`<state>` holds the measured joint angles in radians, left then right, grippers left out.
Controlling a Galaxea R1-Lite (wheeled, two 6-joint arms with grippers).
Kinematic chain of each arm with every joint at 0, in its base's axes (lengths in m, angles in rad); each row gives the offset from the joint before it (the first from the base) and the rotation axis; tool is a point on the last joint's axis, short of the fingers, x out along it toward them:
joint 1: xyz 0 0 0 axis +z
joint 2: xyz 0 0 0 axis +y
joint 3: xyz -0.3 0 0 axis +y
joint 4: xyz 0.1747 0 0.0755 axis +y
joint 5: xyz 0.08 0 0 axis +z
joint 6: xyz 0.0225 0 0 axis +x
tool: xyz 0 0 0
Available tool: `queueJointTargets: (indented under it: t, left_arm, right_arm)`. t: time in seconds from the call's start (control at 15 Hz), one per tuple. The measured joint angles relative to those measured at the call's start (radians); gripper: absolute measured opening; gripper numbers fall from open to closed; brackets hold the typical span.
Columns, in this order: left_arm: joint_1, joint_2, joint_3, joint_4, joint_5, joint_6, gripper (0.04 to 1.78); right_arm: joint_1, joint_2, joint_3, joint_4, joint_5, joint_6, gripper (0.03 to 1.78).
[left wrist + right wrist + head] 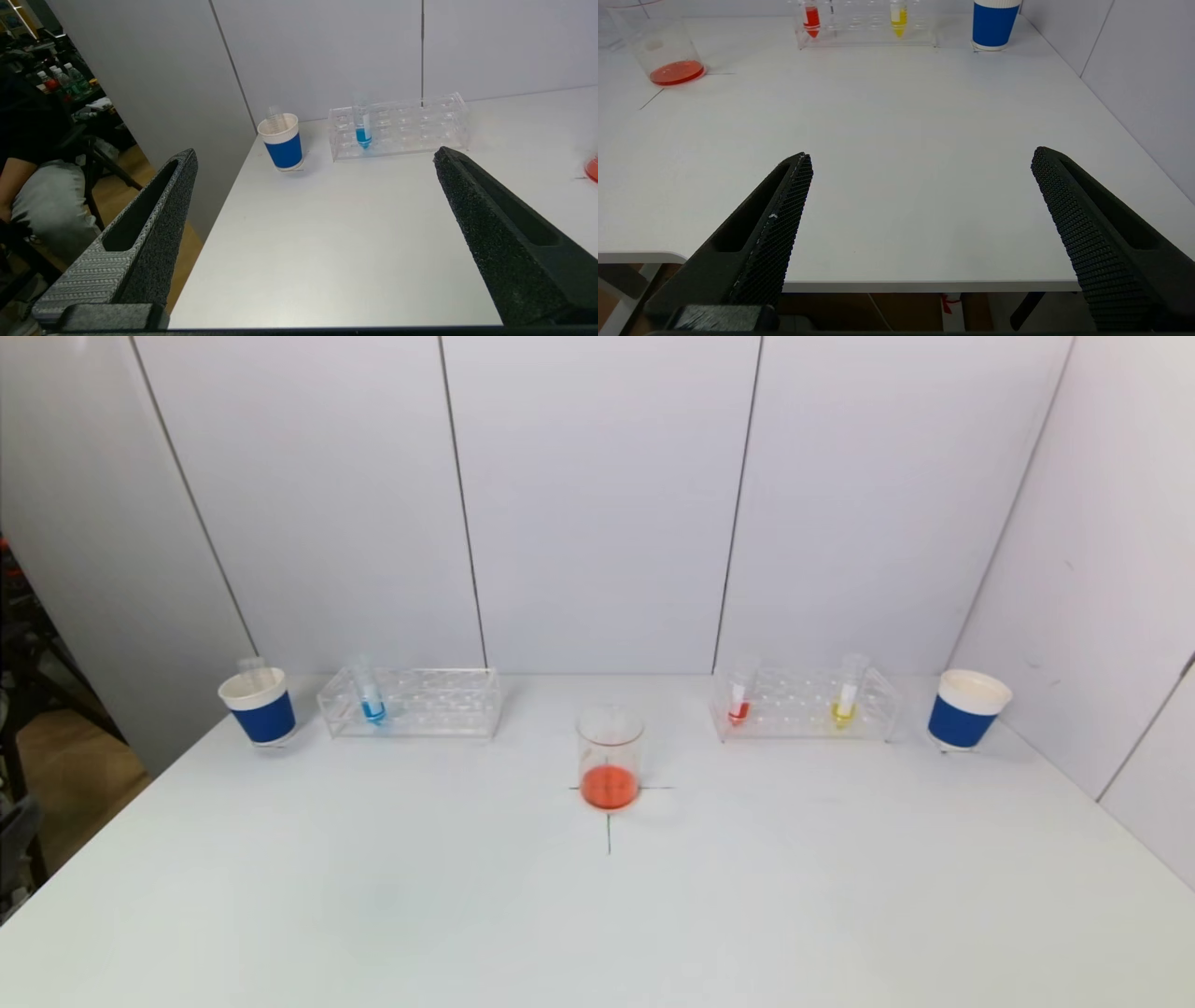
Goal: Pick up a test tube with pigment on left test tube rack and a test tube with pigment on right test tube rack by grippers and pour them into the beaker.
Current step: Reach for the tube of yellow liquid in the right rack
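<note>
On table [840, 896]: three filled tubes [372, 700], two racks [411, 703].

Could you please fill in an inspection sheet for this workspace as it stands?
Surface: white table, black cross mark under the beaker.
Job's things: beaker holding orange-red liquid, centre; left rack with blue tube; right rack with red tube and yellow tube.
Clutter: blue paper cup with an empty tube, far left; second blue cup, far right.
Grippers: left gripper and right gripper open, empty, at the near edge.
Cables: nothing seen.
Surroundings: white panels; seated person beyond the table's left side.
</note>
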<state>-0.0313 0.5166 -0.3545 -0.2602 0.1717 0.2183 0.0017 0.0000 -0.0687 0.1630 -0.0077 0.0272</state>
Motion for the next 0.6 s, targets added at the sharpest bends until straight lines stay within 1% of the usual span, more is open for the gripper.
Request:
queueJointTargets:
  t: [0.2,0.33,0.47,0.6]
  left_arm:
    - [0.012,-0.271,0.030,0.263,-0.006,0.002,1.76]
    - [0.020,-0.404,0.102,0.377,-0.024,-0.030,1.76]
    - [0.025,-0.468,0.177,0.392,-0.061,-0.120,1.76]
    - [0.027,-0.497,0.242,0.376,-0.129,-0.153,1.76]
  right_arm:
    - [0.000,0.000,0.000,-0.001,0.000,0.000,1.71]
    - [-0.001,0.000,0.000,-0.001,0.000,0.000,1.71]
    - [0.000,0.000,0.000,0.000,0.000,0.000,1.71]
    - [0.000,0.000,0.000,0.000,0.000,0.000,1.71]
